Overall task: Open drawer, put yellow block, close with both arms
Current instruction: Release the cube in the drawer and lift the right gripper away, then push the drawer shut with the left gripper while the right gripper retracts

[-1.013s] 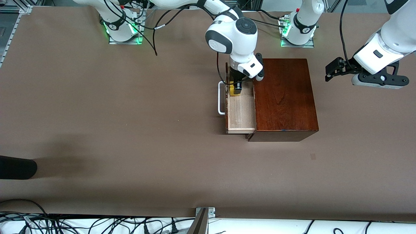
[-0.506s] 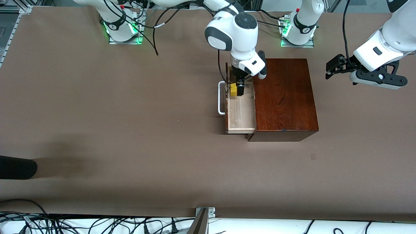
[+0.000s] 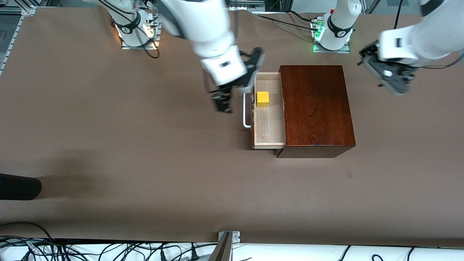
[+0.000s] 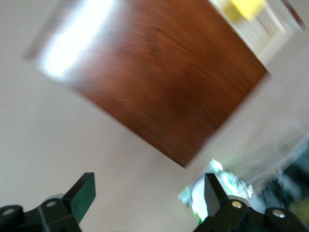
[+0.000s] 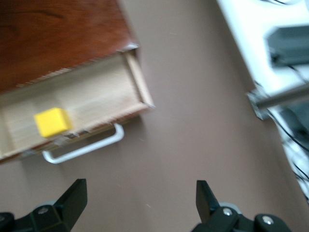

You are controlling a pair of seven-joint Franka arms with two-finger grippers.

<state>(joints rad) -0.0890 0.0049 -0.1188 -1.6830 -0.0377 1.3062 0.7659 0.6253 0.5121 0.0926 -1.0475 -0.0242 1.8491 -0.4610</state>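
Observation:
The drawer [image 3: 269,123] stands pulled out of the mahogany box [image 3: 315,108], its white loop handle [image 3: 246,108] facing the right arm's end of the table. The yellow block [image 3: 262,98] lies alone in the drawer, in the part farther from the front camera. My right gripper [image 3: 222,103] is open and empty over the table beside the handle. In the right wrist view its jaws [image 5: 140,198] stand wide apart, with the drawer [image 5: 96,96] and block [image 5: 52,122] ahead. My left gripper [image 3: 386,74] is open and empty over the table at the box's closed end [image 4: 147,193]. The box top [image 4: 159,82] takes up part of that view.
The arm bases [image 3: 136,30] [image 3: 331,32] stand along the table's edge farthest from the front camera. A dark rounded object [image 3: 18,186] pokes in at the right arm's end of the table. A metal bracket [image 3: 228,237] and cables lie along the edge nearest the front camera.
My right gripper let go of the yellow block, which stays in the drawer, and swung out toward the right arm's end. My left gripper turned and shifted a little.

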